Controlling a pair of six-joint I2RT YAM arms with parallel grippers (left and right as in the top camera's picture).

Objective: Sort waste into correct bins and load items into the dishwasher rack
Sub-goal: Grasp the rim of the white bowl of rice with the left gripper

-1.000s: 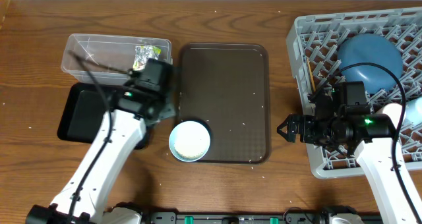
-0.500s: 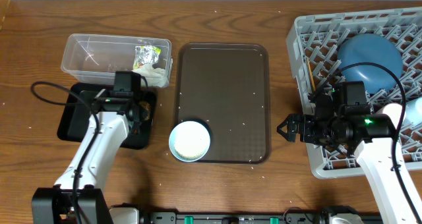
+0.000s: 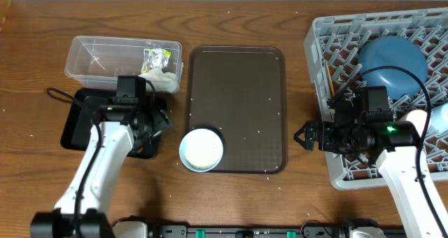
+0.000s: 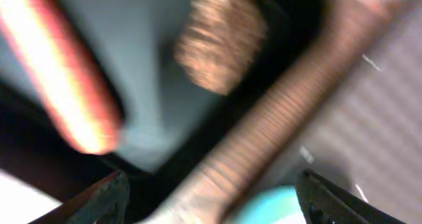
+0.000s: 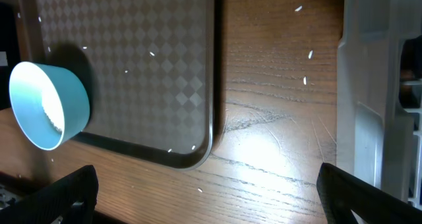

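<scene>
light-grey plastic dishwasher rack (image 3: 329,35), the biggest thing on the table, lies directly behind the right gripper (image 3: 302,136), whose arm crosses the rack's near left corner. the dark brown serving tray (image 3: 238,91) sits between the two grippers, just ahead of the right one. the large dark blue round dish (image 3: 392,63) leans in the rack, behind and beyond the right gripper. the clear plastic tub (image 3: 91,56) is just past the left gripper (image 3: 157,122), and the black tray (image 3: 80,119) lies under and beside it.

the light-blue bowl (image 3: 201,149) stands on the brown tray's near left corner, close to the left gripper's inner side and well ahead of the right one. inside the tub's end nearest the left gripper are the crumpled napkin (image 3: 159,75) and the yellow-green wrapper (image 3: 157,56).

in the blurred left wrist view, the orange carrot (image 4: 59,72) and brown food lump (image 4: 221,39) lie in the black tray just ahead of the fingertips. thin chopsticks (image 3: 329,77) stand in the rack behind the right gripper. rice grains (image 5: 304,80) dot the wood ahead of it.

both grippers have their jaws spread wide and hold nothing.
</scene>
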